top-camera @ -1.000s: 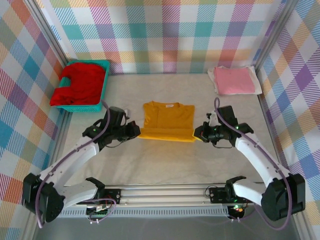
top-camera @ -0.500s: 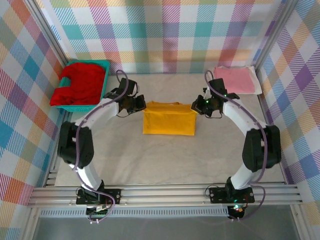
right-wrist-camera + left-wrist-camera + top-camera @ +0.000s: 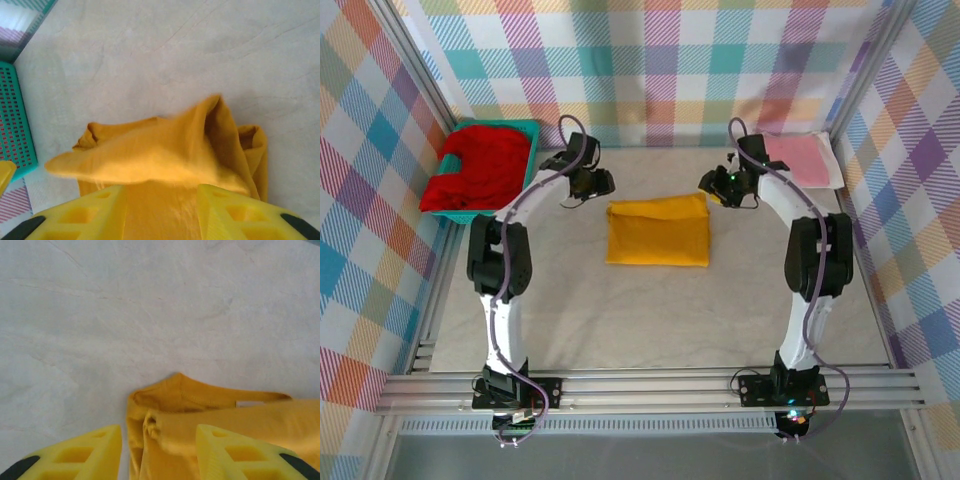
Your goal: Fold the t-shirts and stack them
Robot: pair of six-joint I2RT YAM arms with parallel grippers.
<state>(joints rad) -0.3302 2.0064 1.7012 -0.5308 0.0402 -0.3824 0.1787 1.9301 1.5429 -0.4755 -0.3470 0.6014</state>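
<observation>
1. mustard-yellow t-shirt (image 3: 658,231): folded into a compact rectangle, lying flat at the middle of the bench (image 3: 650,320), between the two arms.
2. label: the left wrist view shows a small pale tag (image 3: 248,403) inside the neckline; any writing on it is too small to read.
3. left gripper (image 3: 598,186): at the shirt's far left corner. in its wrist view the yellow jaws stand apart and grip nothing, the collar corner lying on the bench between and just beyond them.
4. right gripper (image 3: 712,186): at the far right corner. jaws likewise parted; the right wrist view shows a blurred, raised ridge of yellow cloth just ahead of the gap.
5. red t-shirt (image 3: 480,168): heaped unfolded in the teal basket (image 3: 528,170) at the far left; the basket's mesh wall also appears at the left edge of the right wrist view.
6. pink t-shirt (image 3: 795,158): folded, at the far right corner, well apart from the yellow one; seen from the top view.
</observation>
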